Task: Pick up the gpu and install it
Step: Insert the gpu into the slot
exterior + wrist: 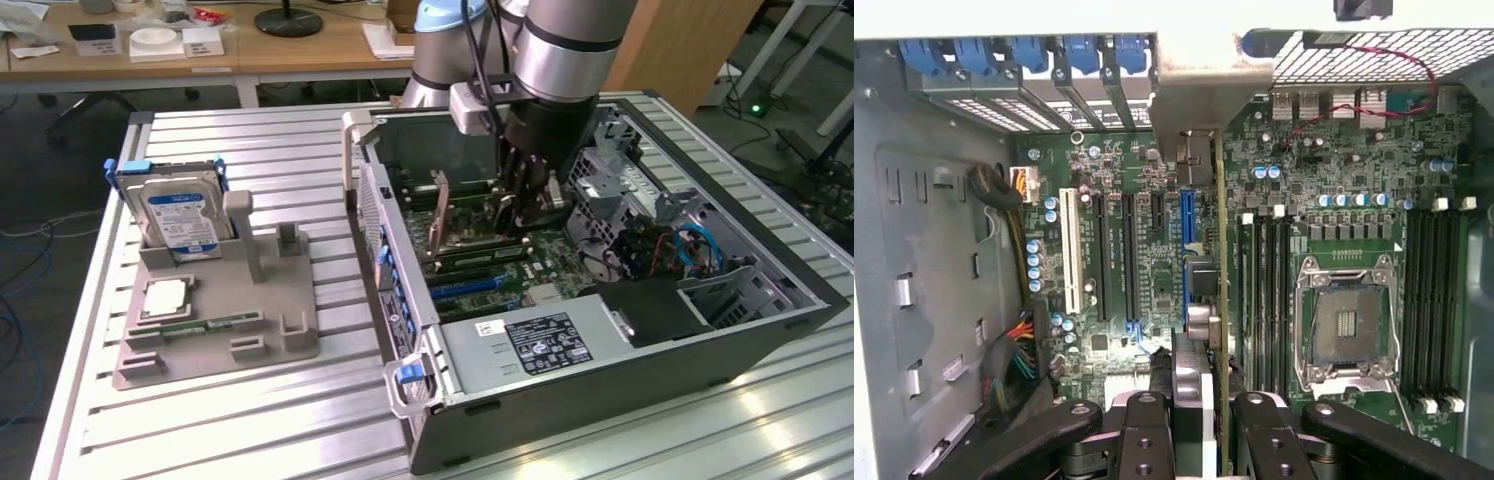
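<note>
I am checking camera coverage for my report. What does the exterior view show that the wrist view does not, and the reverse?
Exterior view: the silver hard drive with a blue label standing in the grey plastic holder tray. Wrist view: the empty square silver processor socket and the long white expansion slot. Both: the claw shut on the green gpu card inside the open black computer case.

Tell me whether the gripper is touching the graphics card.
Touching. The wrist view shows the gripper closed on the graphics card, its fingers pressed against both faces with no gap.
</note>
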`<state>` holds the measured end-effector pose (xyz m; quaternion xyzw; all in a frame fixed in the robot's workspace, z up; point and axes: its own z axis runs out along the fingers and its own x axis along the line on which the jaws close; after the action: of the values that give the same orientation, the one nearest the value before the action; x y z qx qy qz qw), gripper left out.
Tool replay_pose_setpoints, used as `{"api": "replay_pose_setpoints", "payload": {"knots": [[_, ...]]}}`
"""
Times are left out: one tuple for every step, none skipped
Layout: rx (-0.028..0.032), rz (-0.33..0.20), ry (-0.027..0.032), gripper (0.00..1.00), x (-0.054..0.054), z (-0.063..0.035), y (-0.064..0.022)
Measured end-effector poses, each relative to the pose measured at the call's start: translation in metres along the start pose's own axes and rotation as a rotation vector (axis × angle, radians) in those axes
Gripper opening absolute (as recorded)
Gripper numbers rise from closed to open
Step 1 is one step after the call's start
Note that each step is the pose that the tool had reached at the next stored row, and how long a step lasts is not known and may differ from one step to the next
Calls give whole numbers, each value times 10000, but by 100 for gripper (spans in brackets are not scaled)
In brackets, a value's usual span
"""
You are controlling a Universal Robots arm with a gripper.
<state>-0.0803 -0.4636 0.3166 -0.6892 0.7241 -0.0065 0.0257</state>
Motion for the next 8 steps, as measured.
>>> {"api": "replay_pose_setpoints", "payload": {"knots": [[3, -1, -1, 28, 1, 13, 0], [6, -2, -1, 28, 2, 22, 0], [9, -2, 0, 28, 3, 30, 0], [13, -2, -1, 28, 4, 38, 1], [15, -3, 0, 28, 5, 46, 1], [18, -4, 0, 28, 10, 55, 2], [18, -4, 0, 28, 22, 63, 1], [19, -3, -1, 28, 37, 72, 2]]}}
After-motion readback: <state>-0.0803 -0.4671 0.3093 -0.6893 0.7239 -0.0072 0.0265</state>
